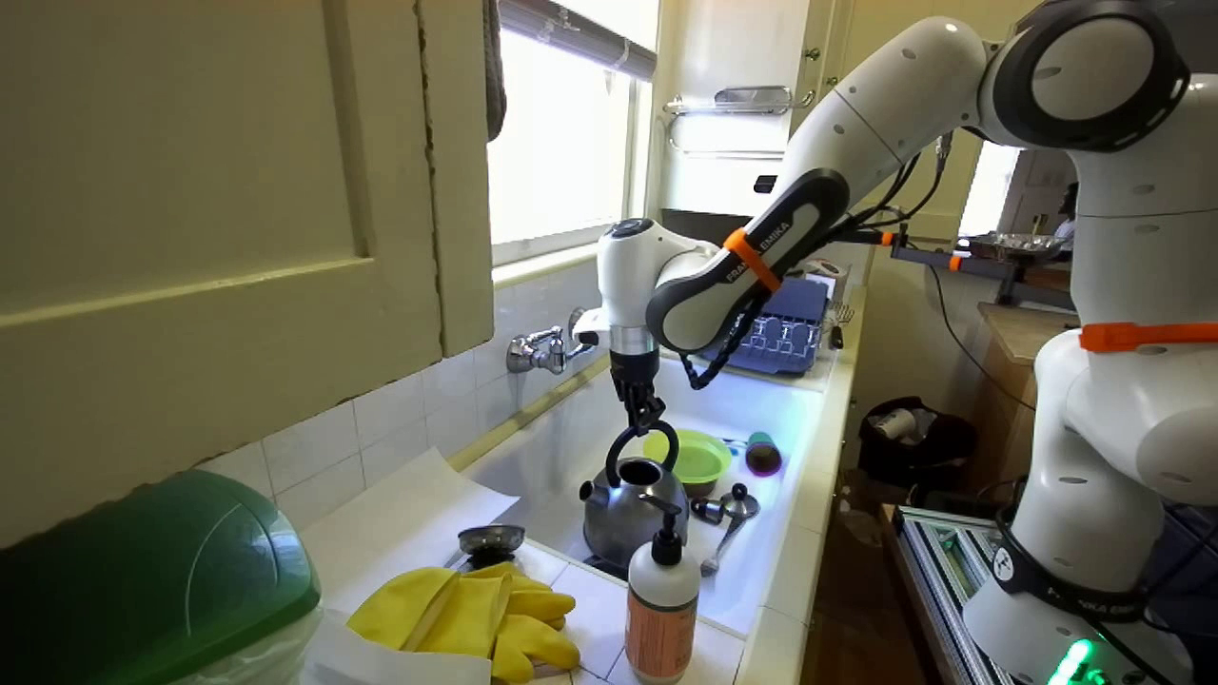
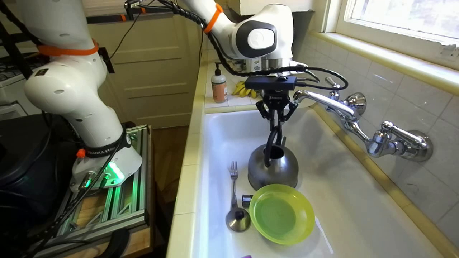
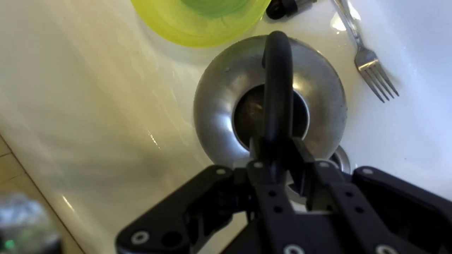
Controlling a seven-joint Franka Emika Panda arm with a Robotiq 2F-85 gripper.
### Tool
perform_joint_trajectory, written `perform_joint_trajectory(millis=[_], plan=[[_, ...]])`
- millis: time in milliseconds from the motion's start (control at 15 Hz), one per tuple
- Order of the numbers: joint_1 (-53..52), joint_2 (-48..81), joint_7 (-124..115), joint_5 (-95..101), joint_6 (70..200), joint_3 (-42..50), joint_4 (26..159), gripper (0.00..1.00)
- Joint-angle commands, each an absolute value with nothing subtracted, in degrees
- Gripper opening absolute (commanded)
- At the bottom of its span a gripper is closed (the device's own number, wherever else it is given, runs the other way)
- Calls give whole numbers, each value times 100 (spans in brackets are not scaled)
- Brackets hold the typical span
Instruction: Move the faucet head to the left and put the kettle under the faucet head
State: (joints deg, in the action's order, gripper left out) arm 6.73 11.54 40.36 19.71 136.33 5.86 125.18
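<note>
The kettle (image 1: 614,523) is steel, lidless, and stands upright in the sink in both exterior views (image 2: 273,173). Its dark arched handle (image 3: 279,84) runs up between the fingers in the wrist view. My gripper (image 2: 276,123) points down and is shut on the top of the handle. I cannot tell whether the kettle touches the sink bottom. The faucet head (image 2: 324,100) is a chrome spout reaching over the sink, its tip just beside the gripper. In an exterior view the tap (image 1: 542,352) shows on the wall, with its spout largely hidden by the arm.
A yellow-green bowl (image 2: 281,215) sits close to the kettle. A fork (image 2: 234,175) and a steel lid with a black knob (image 2: 238,219) lie beside it. A soap bottle (image 1: 663,604) and yellow gloves (image 1: 466,609) are on the tiled counter. The sink (image 2: 358,215) has raised walls.
</note>
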Motion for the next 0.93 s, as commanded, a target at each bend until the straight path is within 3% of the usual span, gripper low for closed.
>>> perform_joint_trajectory(millis=[0, 867], plan=[[714, 1238, 3768, 2138, 13727, 634, 12344, 5], [768, 1414, 3374, 2228, 13848, 717, 12212, 5]])
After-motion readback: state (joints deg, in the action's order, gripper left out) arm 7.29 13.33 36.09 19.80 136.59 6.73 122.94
